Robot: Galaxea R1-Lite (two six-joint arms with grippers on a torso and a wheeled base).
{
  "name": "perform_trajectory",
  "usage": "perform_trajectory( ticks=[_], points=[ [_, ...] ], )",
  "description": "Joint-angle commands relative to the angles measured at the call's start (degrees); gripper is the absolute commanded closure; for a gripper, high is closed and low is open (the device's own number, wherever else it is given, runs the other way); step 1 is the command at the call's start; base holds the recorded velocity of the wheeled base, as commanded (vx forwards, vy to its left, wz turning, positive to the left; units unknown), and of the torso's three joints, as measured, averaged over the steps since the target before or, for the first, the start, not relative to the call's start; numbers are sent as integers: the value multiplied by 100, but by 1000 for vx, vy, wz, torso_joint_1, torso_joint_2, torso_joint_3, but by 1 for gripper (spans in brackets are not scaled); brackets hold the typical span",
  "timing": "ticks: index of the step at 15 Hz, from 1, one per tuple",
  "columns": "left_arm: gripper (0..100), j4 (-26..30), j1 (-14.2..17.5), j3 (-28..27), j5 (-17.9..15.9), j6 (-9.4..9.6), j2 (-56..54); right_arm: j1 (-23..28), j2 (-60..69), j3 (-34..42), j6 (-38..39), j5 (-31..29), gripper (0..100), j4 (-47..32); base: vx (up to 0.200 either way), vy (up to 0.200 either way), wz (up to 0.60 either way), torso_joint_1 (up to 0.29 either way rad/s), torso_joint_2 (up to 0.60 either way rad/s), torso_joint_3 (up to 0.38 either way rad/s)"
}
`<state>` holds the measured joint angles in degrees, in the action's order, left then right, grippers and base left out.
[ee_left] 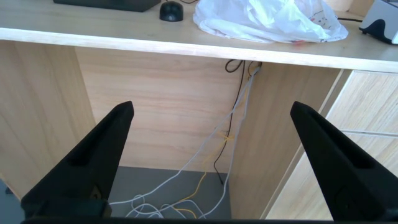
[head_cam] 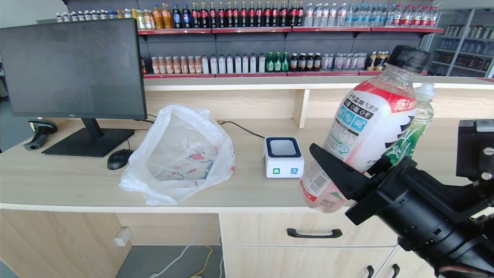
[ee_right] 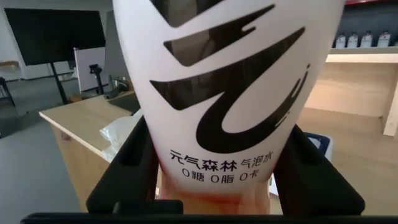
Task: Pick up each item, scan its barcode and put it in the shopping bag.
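The right jaws clamp a tilted white-labelled bottle (head_cam: 366, 127) over the bench (head_cam: 58, 181) edge, with a green bottle (head_cam: 422, 116) behind it. The scanner (head_cam: 283, 156) and shopping bag (head_cam: 181, 154) lie leftward. The left jaws hang apart, low before the bench.

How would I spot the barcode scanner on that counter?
Start at the big monitor on the wooden counter. Right of it lies a white plastic bag, and right of that sits the scanner: a small white box with a dark-rimmed window on top.

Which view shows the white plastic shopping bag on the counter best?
Head view: the whole white plastic shopping bag shows. Left wrist view sees it low, edge-on; right wrist view, just a sliver beside the white-labelled plastic bottle.
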<state>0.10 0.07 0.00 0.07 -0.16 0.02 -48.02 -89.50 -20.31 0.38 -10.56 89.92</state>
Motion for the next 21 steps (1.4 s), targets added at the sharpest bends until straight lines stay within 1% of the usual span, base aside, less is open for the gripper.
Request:
perform_trajectory(
  ticks=[1,2,3,4,7,10,12,13,17,21],
  points=[
    [0,-1,1,0,1,-2,-2,276,73,-17,-266,-271,100,8,0,0,0,0,0,0],
    [0,-1,1,0,1,-2,-2,276,73,-17,-266,-271,100,8,0,0,0,0,0,0],
    [0,-1,1,0,1,7,-2,935,284,133,-758,-324,100,8,0,0,0,0,0,0],
    [0,-1,1,0,1,-2,-2,1119,443,238,-820,-324,100,8,0,0,0,0,0,0],
    [0,-1,1,0,1,-11,-2,1462,715,695,-838,-324,100,8,0,0,0,0,0,0],
    [0,-1,1,0,1,-11,6,1471,759,1161,-767,-315,100,8,0,0,0,0,0,0],
    [0,-1,1,0,1,-2,-2,1480,733,1161,-451,-307,100,8,0,0,0,0,0,0],
    [0,-1,1,0,1,-11,6,1488,733,1187,-416,-315,100,8,0,0,0,0,0,0],
    [0,-1,1,0,1,-11,6,1488,794,1205,-381,-315,100,8,200,0,0,-5,1,2],
    [0,-1,1,0,1,-19,6,1524,689,1117,-47,-307,100,8,0,0,0,0,0,0]
  ],
)
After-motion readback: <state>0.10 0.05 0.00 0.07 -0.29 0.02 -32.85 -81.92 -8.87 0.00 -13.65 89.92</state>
